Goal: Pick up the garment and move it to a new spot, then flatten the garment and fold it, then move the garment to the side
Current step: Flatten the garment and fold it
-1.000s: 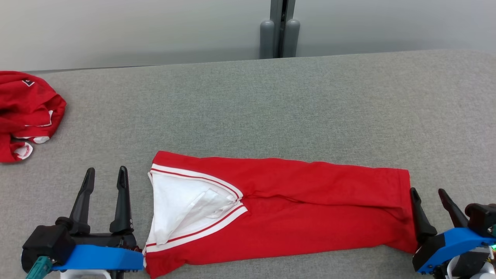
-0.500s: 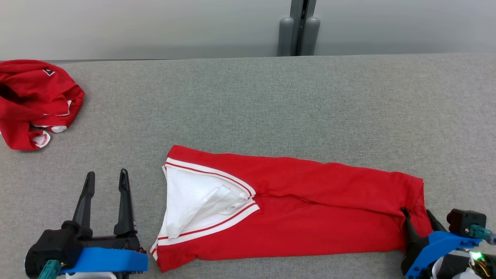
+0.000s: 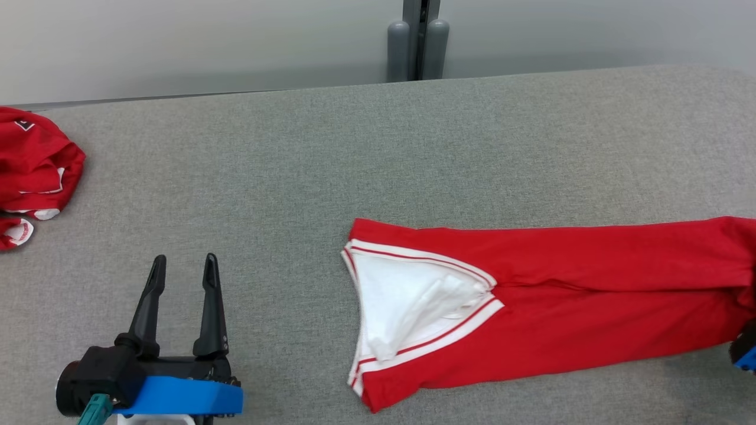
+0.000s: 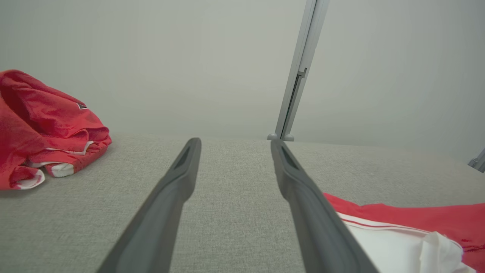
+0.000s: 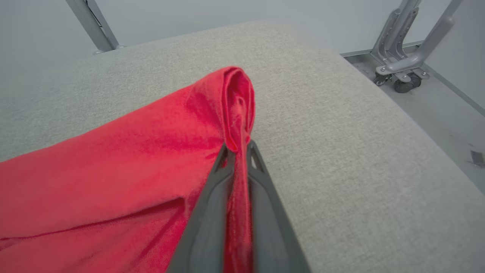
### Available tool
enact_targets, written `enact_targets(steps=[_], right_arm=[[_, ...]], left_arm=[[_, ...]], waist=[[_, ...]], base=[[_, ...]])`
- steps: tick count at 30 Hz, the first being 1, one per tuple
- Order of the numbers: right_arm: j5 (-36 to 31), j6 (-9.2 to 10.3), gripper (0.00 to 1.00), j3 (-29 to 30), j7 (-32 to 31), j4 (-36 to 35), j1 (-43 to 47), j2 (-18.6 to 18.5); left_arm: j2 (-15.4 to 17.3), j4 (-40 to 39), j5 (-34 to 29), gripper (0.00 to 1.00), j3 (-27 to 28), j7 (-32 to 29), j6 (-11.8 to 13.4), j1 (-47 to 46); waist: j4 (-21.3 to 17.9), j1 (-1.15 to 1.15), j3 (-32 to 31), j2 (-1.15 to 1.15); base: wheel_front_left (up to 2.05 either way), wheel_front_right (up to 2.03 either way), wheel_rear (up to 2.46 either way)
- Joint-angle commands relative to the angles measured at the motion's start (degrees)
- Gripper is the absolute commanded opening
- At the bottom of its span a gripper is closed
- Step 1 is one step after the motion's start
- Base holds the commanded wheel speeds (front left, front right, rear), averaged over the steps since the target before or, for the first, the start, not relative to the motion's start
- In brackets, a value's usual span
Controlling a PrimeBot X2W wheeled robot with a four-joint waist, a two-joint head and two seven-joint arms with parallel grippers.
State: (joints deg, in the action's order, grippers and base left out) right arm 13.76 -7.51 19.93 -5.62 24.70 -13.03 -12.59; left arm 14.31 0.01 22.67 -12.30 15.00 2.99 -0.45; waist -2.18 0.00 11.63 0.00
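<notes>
Across table (image 3: 378, 147), garment (image 3: 590, 307) lengthwise, collar (image 3: 425, 262) leftward

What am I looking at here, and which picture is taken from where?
This is a two-armed robot. The wide picture comes from its head camera, looking down on a grey table. A long red garment with white trim lies there; a second red garment sits crumpled at far left. The other two pictures come from wrist cameras. The left claw is open and empty. The right claw is shut on the long garment's end.
</notes>
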Motion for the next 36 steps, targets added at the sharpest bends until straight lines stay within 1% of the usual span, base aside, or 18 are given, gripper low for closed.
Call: enact_targets(steps=[1,3,5,8,9,12,15,18,20,23,25,26,34,36], right_arm=[[0.65,0.03,0.00,1.27,-0.91,-0.90,0.02,-1.19],[1.46,0.02,0.00,2.54,-2.37,-1.71,0.07,-1.93],[2.63,0.02,0.00,2.85,-3.76,-2.86,-0.38,-1.66],[5.08,0.02,0.00,0.59,-5.42,-5.09,-0.68,0.22],[6.81,0.02,0.00,-0.50,-5.99,-6.16,-0.72,1.47],[12.23,0.01,0.00,-5.84,-8.41,-11.59,1.12,5.64],[16.79,0.01,0.00,-12.94,-10.69,-18.25,3.55,7.82],[19.25,0.01,0.00,-20.65,-11.48,-22.85,4.72,9.11],[20.17,0.01,0.00,-24.95,-11.08,-23.88,5.10,9.36],[21.21,0.01,0.00,-30.76,-9.93,-22.85,4.16,9.60],[20.63,0.01,0.00,-34.17,-8.54,-20.94,3.07,9.65],[21.38,0.01,0.00,-35.56,-7.69,-19.74,2.54,9.63],[23.39,0.01,0.00,-42.51,-2.09,-8.13,-4.31,9.61],[24.24,0.01,0.47,-44.00,-0.80,-5.26,-6.05,9.64]], left_arm=[[-0.10,0.10,-0.38,1.00,-0.46,0.25,-0.22,-1.02],[-0.23,0.19,-0.58,1.00,-0.70,0.20,-0.10,-1.17],[-0.14,0.58,-0.54,1.00,-0.85,0.17,-0.33,-1.33],[0.07,1.06,-0.61,1.00,-1.16,0.17,-0.47,-1.88],[0.30,1.01,-0.96,1.00,-1.15,0.18,-0.27,-2.22],[0.82,1.31,-0.93,1.00,-0.46,0.18,0.16,-2.47],[1.12,0.87,-0.63,1.00,0.39,0.19,0.61,-2.26],[1.40,0.71,-0.17,1.00,1.31,0.20,0.86,-2.02],[1.37,0.54,0.01,1.00,1.60,0.21,0.93,-2.06],[1.16,0.54,0.06,1.00,1.47,0.22,0.74,-2.31],[0.95,0.74,0.07,1.00,1.33,0.23,0.58,-2.53],[0.81,0.85,0.08,1.00,1.30,0.23,0.54,-2.61],[-0.27,1.54,-0.40,1.00,1.23,0.25,0.13,-2.75],[-0.51,1.73,-0.55,1.00,1.35,0.25,-0.03,-2.85]], waist=[[-0.25,0.00,0.06,0.00],[-0.50,0.00,0.22,0.00],[-0.72,0.00,0.30,0.00],[-0.79,0.00,0.28,0.00],[-0.70,0.00,0.21,0.00],[-0.01,0.00,-0.09,0.00],[0.45,0.00,-0.16,0.00],[1.12,0.00,-0.29,0.00],[1.66,0.00,-0.37,0.00],[2.46,0.00,-0.58,0.00],[3.04,0.00,-0.69,0.00],[3.27,0.00,-0.72,0.00],[4.44,0.00,-0.84,0.00],[4.53,0.00,-0.78,0.00]], base=[[0.00,0.00,0.00],[0.00,0.00,0.00],[0.00,0.00,0.00],[0.00,0.00,0.00],[0.00,0.00,0.00],[0.00,0.00,0.00],[0.00,0.00,0.00],[0.00,0.00,0.00],[0.00,0.00,0.00],[0.00,0.00,0.00],[0.00,0.00,0.00],[0.00,0.00,0.00],[0.00,0.00,0.00],[0.00,0.00,0.00]])
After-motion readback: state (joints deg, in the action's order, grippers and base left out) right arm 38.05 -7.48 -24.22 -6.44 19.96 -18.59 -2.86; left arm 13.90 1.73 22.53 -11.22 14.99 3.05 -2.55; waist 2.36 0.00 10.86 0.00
